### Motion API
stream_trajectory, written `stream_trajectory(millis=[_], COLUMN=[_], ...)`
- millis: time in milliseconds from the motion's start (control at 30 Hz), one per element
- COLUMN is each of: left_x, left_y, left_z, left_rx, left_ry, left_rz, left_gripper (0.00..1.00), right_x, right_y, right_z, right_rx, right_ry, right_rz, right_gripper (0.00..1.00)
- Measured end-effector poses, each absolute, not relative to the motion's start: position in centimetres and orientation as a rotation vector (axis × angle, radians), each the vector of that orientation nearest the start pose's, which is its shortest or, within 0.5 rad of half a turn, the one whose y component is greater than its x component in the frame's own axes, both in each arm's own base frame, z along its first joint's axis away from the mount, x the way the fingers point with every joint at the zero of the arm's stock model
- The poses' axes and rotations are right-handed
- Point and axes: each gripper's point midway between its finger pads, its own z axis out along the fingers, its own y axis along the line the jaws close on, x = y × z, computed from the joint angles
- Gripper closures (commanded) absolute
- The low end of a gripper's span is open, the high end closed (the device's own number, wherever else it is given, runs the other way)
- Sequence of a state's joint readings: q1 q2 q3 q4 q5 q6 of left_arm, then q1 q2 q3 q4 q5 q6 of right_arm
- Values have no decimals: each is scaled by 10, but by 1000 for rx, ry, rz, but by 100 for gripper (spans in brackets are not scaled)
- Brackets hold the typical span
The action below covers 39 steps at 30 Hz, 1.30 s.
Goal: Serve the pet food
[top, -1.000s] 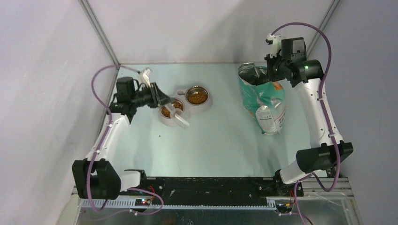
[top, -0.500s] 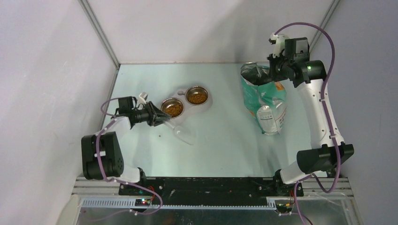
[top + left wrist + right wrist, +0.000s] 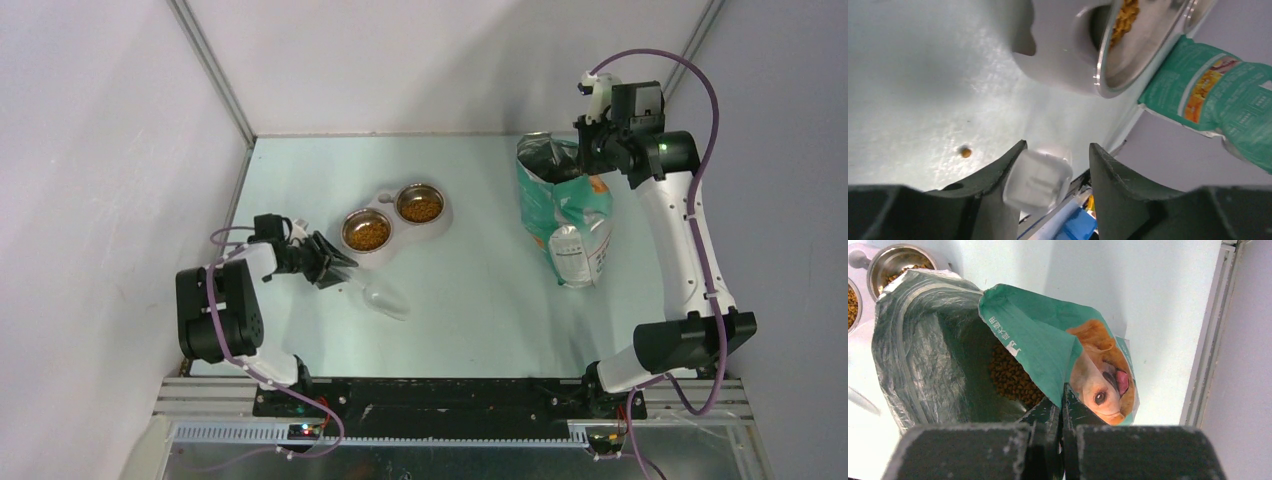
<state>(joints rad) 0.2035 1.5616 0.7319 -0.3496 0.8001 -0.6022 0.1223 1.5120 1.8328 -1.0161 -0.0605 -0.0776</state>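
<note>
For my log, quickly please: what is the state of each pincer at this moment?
Left pincer: open, the scoop handle between its fingers, not clamped.
Right pincer: closed on the rim of the food bag.

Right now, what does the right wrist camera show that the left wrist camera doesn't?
Only right wrist: pet food inside the open bag, whose rim the right gripper pinches shut. Only left wrist: the scoop handle between the left gripper's open jaws, and one stray pellet on the table. Both: the bag and a steel bowl holding pet food.
</note>
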Motion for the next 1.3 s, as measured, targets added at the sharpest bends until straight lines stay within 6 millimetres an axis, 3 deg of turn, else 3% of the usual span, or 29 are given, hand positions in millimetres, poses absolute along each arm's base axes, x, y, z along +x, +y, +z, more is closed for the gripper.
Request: stream_trajectory(millis=[267,500,633,867,1067,1167,1300], left_x=[287,282,279,307,331,342,349], left_y=[-64,-56,-50,-32,-30,-45,-101], left_z=[45,39,46,103,144,168,218], left_rx=[-878,-887,-854,-666,-504,-318,137], left_ry=[2610,2647,2649,2478,2336,2276,2152], left_rz=[-1017,-930,-861,-726,-692,-690,-728], left_gripper=[34,33,34,39,38,38,36], right_x=[379,378,378,367,340,319,299], right_y=[52,51,55,79,124,150,169], right_z=[319,320,320,318,317,316,318], right_rx=[-251,-250,-273,-449,-707,-829,-914], right_ry=[2252,2251,2248,2236,2210,2198,2187], right_rz=[89,89,114,254,385,488,597], right_gripper=[100,100,100,100,100,100,100])
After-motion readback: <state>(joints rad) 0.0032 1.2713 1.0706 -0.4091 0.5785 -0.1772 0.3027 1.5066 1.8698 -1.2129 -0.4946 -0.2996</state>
